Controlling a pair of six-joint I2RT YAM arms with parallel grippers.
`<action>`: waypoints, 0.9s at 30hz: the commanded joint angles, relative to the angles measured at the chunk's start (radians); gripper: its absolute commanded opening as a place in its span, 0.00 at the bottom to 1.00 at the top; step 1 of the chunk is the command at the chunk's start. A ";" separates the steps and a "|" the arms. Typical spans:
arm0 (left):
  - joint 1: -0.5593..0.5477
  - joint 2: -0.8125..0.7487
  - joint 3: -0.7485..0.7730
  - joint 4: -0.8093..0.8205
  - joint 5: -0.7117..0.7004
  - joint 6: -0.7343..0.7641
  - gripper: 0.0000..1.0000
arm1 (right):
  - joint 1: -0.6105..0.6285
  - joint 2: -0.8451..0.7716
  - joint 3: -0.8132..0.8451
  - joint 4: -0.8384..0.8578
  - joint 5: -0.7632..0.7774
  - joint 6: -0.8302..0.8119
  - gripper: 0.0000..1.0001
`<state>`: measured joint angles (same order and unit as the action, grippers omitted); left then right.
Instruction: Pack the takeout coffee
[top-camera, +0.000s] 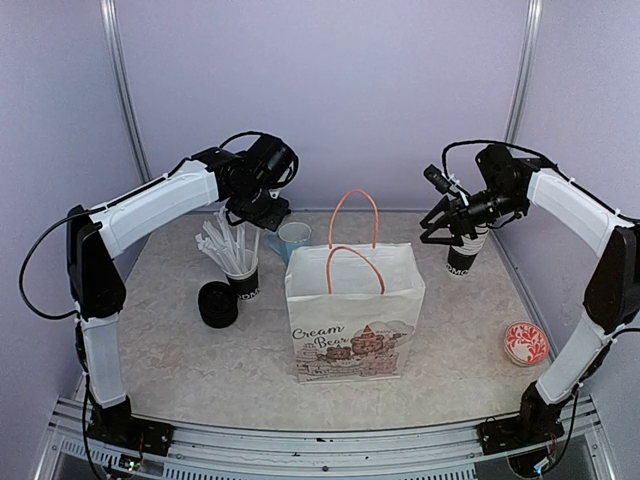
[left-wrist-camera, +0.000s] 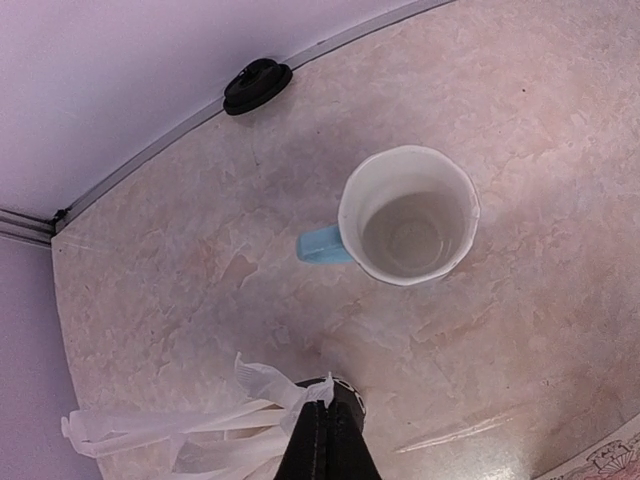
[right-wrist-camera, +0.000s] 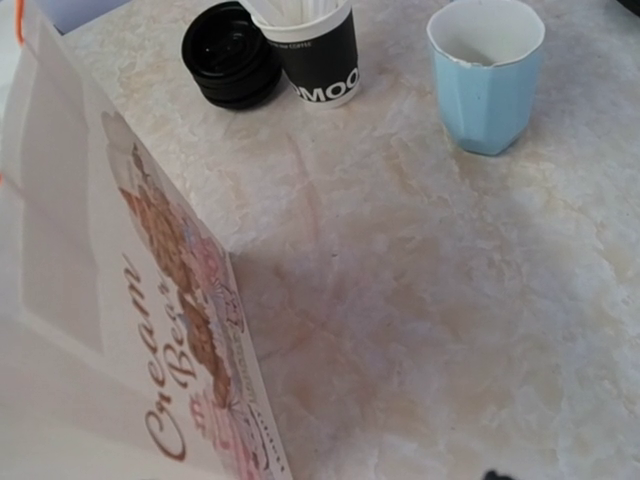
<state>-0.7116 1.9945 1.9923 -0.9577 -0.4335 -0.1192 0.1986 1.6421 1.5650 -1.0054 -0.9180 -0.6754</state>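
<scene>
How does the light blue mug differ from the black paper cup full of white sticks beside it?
The light blue mug is plain; the black paper cup carries white lettering. The mug is empty, the cup holds white sticks. The mug has a side handle; the cup shows none. Both stand upright, lidless, on the table.

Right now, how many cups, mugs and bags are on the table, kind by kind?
Black paper cups: more than 2, the black paper cup of white sticks and the stack of black lettered paper cups on the right
Light blue handled mug: 1
White printed paper bag with orange handles: 1
Total: more than 4
</scene>
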 joint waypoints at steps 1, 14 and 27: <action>0.006 -0.001 0.015 0.001 -0.035 0.008 0.00 | -0.011 -0.028 -0.013 0.003 -0.002 0.000 0.68; -0.032 -0.208 0.159 -0.200 -0.032 -0.040 0.00 | -0.011 -0.022 0.021 -0.008 0.015 0.004 0.68; -0.368 -0.533 0.067 0.287 0.258 0.101 0.00 | -0.011 -0.001 0.072 -0.029 0.037 0.006 0.68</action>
<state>-1.0340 1.4864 2.1258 -0.8886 -0.2539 -0.0673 0.1986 1.6421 1.6138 -1.0161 -0.8913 -0.6746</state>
